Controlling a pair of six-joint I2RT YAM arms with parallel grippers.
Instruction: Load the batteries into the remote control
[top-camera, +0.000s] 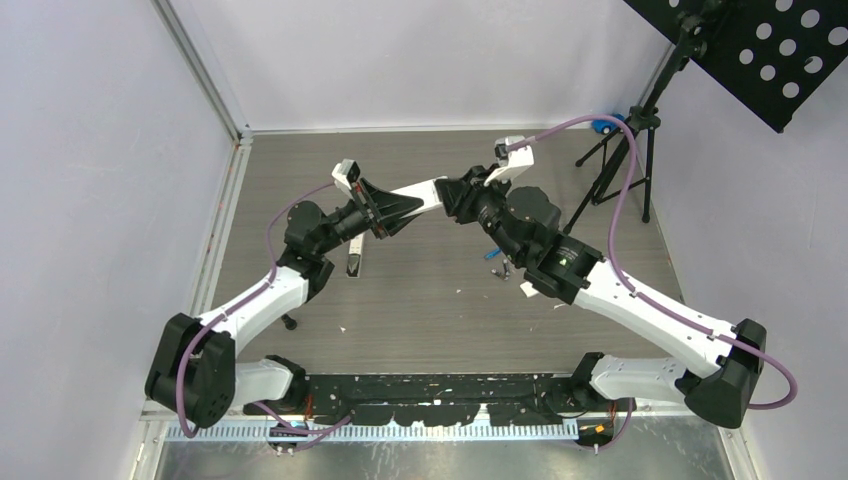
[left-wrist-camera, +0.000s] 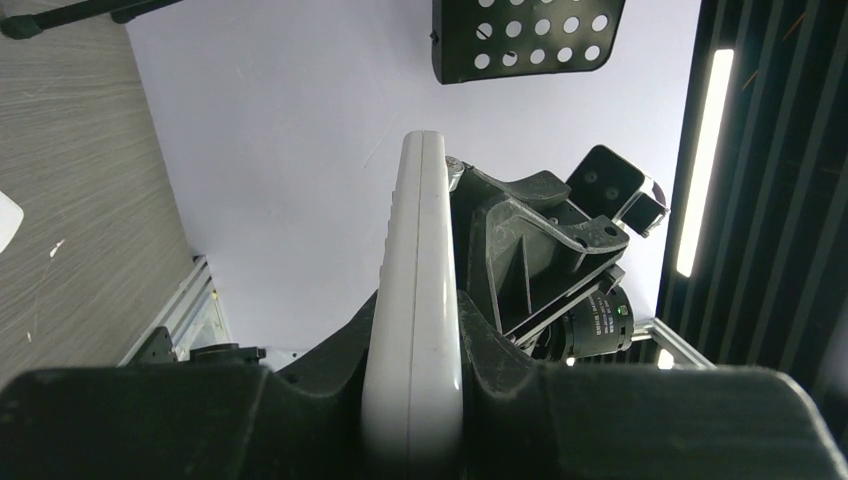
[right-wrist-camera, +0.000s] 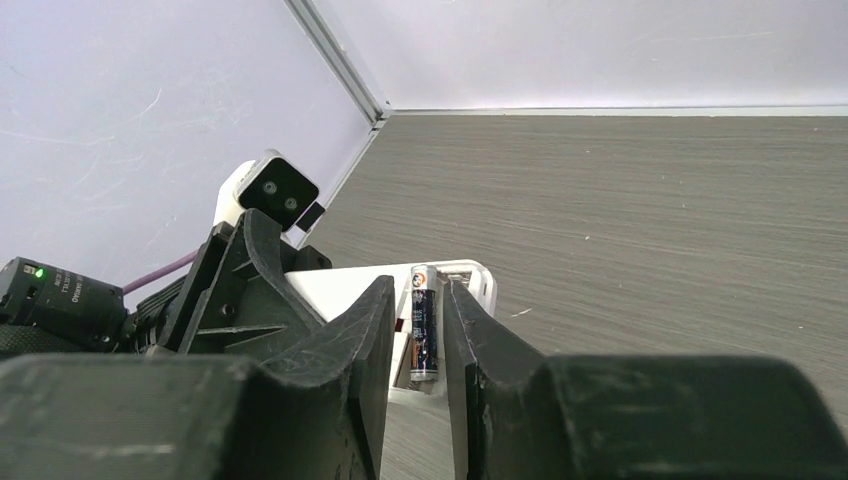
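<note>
Overhead: the left gripper (top-camera: 398, 207) holds the white remote (top-camera: 428, 190) aloft, mid-table toward the far side; the right gripper (top-camera: 462, 196) meets its right end.
Left wrist: jaws clamped on the remote (left-wrist-camera: 420, 300).
Right wrist: a battery (right-wrist-camera: 423, 322) sits in the remote's bay between narrow jaws; whether gripped, I cannot tell.

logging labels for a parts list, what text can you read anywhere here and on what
battery: printed label, too small to read
black camera barrel, left wrist view: white lettering, too blurred to read
black barrel with green light, right wrist view: white lettering, too blurred to read
no other text shows
</note>
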